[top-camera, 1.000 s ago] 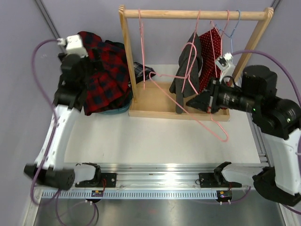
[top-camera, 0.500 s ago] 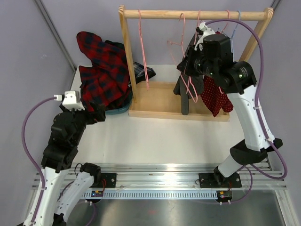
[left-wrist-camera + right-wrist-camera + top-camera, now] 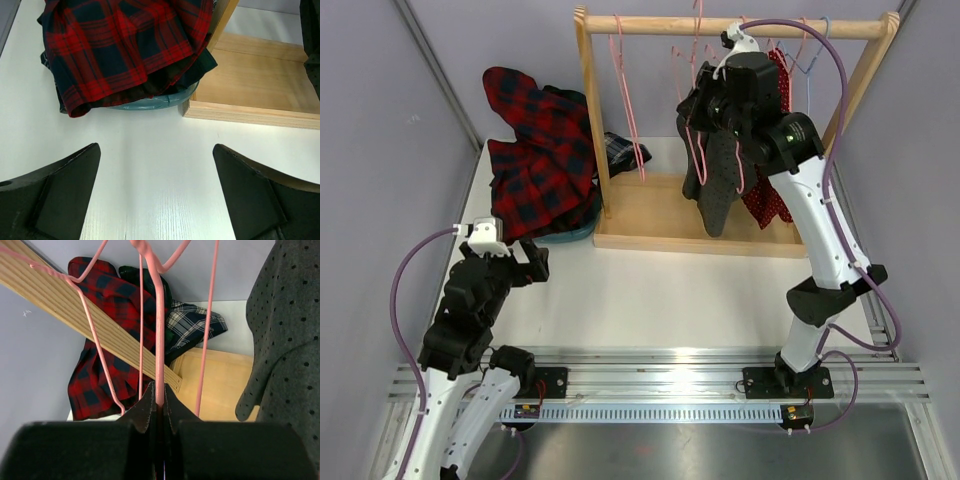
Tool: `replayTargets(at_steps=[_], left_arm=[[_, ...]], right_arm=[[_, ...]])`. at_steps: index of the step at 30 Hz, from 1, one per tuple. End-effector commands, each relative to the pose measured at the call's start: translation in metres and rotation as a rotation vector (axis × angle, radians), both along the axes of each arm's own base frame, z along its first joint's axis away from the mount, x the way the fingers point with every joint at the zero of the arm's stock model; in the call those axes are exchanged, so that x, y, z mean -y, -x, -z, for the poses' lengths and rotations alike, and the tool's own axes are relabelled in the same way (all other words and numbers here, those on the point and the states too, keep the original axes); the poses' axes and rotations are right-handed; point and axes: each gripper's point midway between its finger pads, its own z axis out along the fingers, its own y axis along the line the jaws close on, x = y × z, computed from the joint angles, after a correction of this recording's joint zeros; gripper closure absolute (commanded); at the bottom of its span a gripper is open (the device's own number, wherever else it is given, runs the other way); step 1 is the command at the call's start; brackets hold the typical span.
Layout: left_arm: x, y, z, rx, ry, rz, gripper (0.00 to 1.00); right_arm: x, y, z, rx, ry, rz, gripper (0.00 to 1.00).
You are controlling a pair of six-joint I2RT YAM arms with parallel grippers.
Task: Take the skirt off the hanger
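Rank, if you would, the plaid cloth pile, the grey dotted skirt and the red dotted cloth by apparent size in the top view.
1. plaid cloth pile
2. grey dotted skirt
3. red dotted cloth, though the right arm hides part of it

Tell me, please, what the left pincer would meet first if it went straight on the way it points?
The left pincer would probably first meet the red-and-black plaid cloth.
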Motion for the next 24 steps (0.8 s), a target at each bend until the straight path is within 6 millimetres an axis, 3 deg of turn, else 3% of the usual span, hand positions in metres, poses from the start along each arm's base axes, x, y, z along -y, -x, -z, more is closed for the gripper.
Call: replayTargets(at_steps=[1,7,8,9,11,12,15,17,19,20,22,23,24], left_arm=[[0.003,0.000,-0.011,0.055,0.009,0.022,0.01],[0.003,-0.001,-0.008,0.039,0.005,0.015,0.01],[0.002,-0.001,-0.008,0.041,0.006,0.015,0.01],[0.002,-0.001,-0.008,0.041,0.005,0.014,0.01],[0.002,-0.001,-0.007,0.037,0.004,0.014,0.01],[0.002,-0.001,-0.006,0.035,0.003,0.011,0.01],[0.002,-0.001,-0.006,0.035,0.005,0.013,0.01],[0.002,0.000,-0.005,0.030,0.002,0.014,0.01],[0.003,-0.001,-0.004,0.029,0.003,0.017,0.01],[0.003,0.000,-0.004,0.029,0.003,0.018,0.01],[0.003,-0.001,-0.004,0.026,0.003,0.018,0.01],[0.003,-0.001,-0.004,0.029,0.004,0.016,0.01],[0.003,-0.001,-0.004,0.026,0.003,0.016,0.01]], right_arm=[[-0.002,-0.013,-0.023,0.067,-0.080,0.044,1.00],[-0.014,-0.017,0.000,0.002,-0.064,0.002,1.00],[-0.015,-0.014,0.002,-0.010,-0.060,-0.007,0.93],[-0.015,-0.011,0.005,-0.021,-0.057,-0.017,0.78],[-0.011,-0.002,-0.002,-0.012,-0.056,-0.026,0.34],[-0.008,0.000,-0.001,-0.014,-0.051,-0.023,0.23],[0.009,0.019,-0.022,0.037,-0.045,-0.009,0.07],[0.026,0.039,-0.043,0.086,-0.041,0.001,0.06],[0.042,0.048,-0.050,0.118,-0.012,0.036,0.05],[0.054,0.062,-0.066,0.162,-0.021,0.050,0.05],[0.071,0.065,-0.065,0.189,0.032,0.104,0.05],[0.081,0.071,-0.074,0.224,0.036,0.128,0.04],[0.091,0.067,-0.065,0.223,0.095,0.169,0.04]])
